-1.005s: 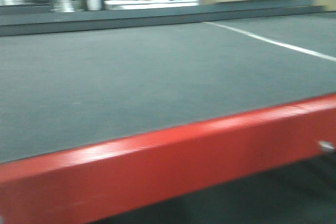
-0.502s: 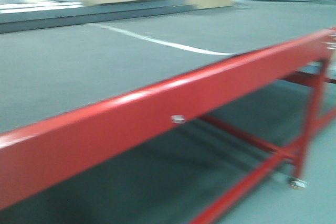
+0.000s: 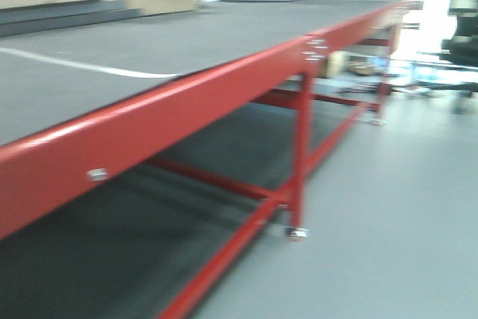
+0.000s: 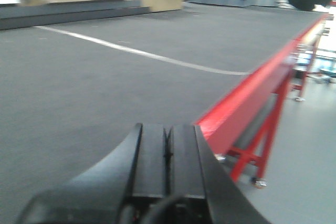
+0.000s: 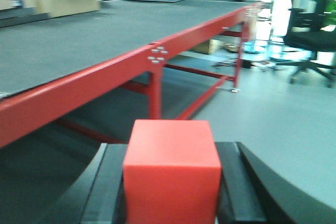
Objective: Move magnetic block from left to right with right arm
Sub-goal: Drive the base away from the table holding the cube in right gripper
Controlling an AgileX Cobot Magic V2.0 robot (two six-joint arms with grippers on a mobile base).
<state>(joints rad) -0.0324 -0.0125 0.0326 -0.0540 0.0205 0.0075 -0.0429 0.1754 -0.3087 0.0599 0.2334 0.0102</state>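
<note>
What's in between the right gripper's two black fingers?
The magnetic block, a red cube, fills that gap; the right gripper is shut on it. The right wrist view shows it.

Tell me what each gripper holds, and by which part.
Right gripper clamps the red magnetic block by its two opposite side faces; left gripper is shut on nothing.

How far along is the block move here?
Picked up already: the magnetic block sits clamped in the right gripper. In hand: the carry, beside the red-edged table. Left: setting it down; no drop spot shows. The left gripper is shut, empty.
</note>
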